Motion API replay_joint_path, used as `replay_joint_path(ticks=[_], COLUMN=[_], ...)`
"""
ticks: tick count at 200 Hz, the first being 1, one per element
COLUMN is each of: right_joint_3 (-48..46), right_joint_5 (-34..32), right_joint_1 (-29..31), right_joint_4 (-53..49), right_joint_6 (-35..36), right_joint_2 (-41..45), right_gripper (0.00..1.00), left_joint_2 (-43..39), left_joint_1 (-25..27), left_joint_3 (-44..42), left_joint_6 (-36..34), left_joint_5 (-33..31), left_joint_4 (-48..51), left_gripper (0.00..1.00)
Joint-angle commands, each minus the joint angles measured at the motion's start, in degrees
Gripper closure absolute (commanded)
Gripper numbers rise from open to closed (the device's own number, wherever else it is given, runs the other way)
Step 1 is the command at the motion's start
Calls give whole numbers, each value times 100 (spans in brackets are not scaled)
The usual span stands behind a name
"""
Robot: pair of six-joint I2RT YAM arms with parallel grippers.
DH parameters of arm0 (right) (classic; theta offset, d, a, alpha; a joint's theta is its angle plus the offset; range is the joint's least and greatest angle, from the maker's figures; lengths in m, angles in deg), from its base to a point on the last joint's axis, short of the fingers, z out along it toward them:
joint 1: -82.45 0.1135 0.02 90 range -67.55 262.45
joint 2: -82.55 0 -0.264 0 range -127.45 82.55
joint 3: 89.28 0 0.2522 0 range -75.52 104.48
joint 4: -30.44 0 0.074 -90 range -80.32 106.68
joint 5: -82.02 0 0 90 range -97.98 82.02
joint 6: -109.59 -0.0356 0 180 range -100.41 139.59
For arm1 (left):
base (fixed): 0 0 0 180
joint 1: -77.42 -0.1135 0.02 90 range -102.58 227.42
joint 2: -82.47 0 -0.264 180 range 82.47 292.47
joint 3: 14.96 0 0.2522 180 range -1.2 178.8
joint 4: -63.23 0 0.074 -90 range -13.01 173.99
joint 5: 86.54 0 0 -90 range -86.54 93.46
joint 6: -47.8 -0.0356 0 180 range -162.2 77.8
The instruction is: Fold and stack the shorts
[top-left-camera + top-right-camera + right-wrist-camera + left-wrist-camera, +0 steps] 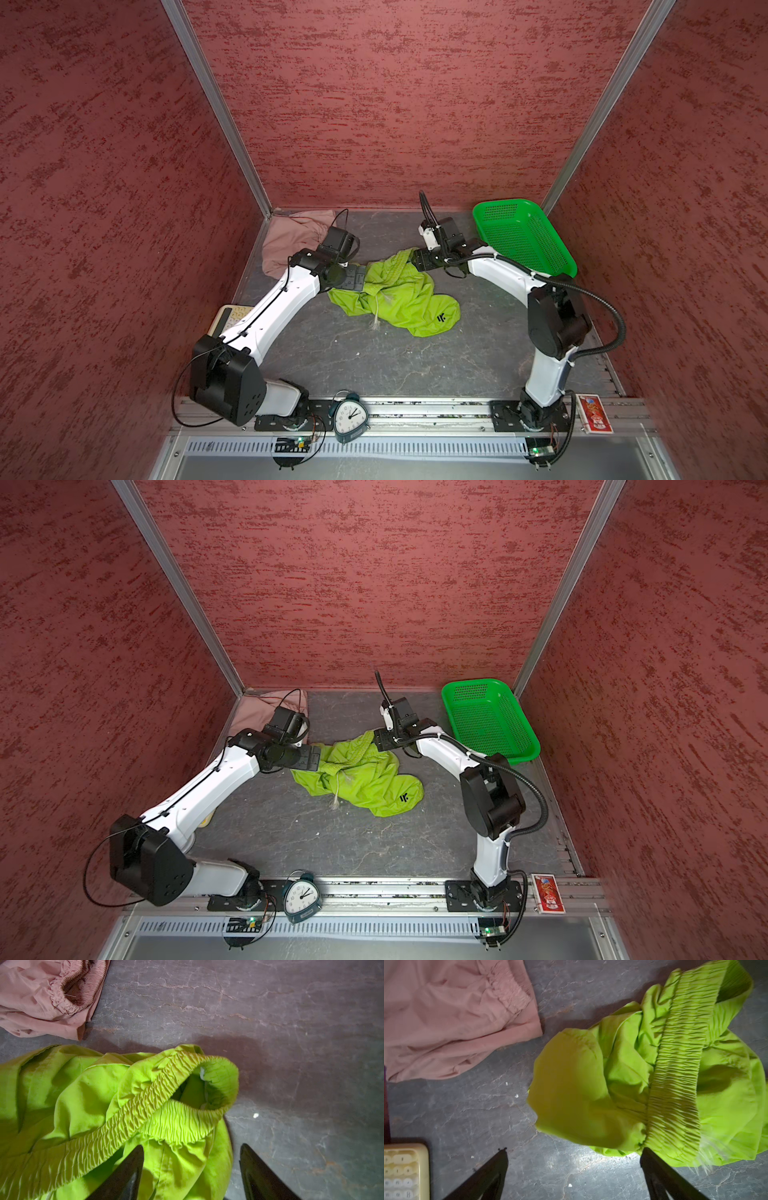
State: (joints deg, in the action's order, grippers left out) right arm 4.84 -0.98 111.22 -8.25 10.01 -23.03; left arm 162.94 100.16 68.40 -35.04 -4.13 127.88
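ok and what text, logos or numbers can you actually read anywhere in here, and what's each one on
Nothing reads as clear words.
lime green shorts: small black logo, a mark only, no letters.
alarm clock: dial numerals, too small to read.
red box: print too blurred to read.
cream keypad: key symbols blurred.

Lab test booth: red walls (374, 104), aluminium frame posts (216, 108).
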Motion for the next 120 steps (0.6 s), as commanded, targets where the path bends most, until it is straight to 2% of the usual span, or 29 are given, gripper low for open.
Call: replay_joint_path(ticks=[1,27,48,92,99,108,120], right_joint_3=[-297,-423,-243,226,267,298,344], right_joint_5=[-167,332,534,806,845,916,1052], right_joint_1=[6,-139,-280,-375,-390,-415,-419], right_joint_4=[295,664,816,1038,1080,1179,1317], right_joint_6=[-140,-24,139,407,409,394,378], right_joint_2=[200,24,-278,-1055,-1163,-1258,-1324], right_gripper=[25,24,24,23,25,33,51], left_joint_2=[127,-3,-323,-929,-974,-989,-981], left_joint_1=[284,532,450,464,513,567,629], left_joint_3=[48,158,189,-40,-118,-204,-311], left_joint_6=[-703,-1272,-1213,-1154,-1168,-1202,-1254], left_joint_5=[211,101,-110,392,403,422,467], left_joint_4=[-492,-109,88,165,185,243,344], left_gripper=[1,0,1,4,4,4,2])
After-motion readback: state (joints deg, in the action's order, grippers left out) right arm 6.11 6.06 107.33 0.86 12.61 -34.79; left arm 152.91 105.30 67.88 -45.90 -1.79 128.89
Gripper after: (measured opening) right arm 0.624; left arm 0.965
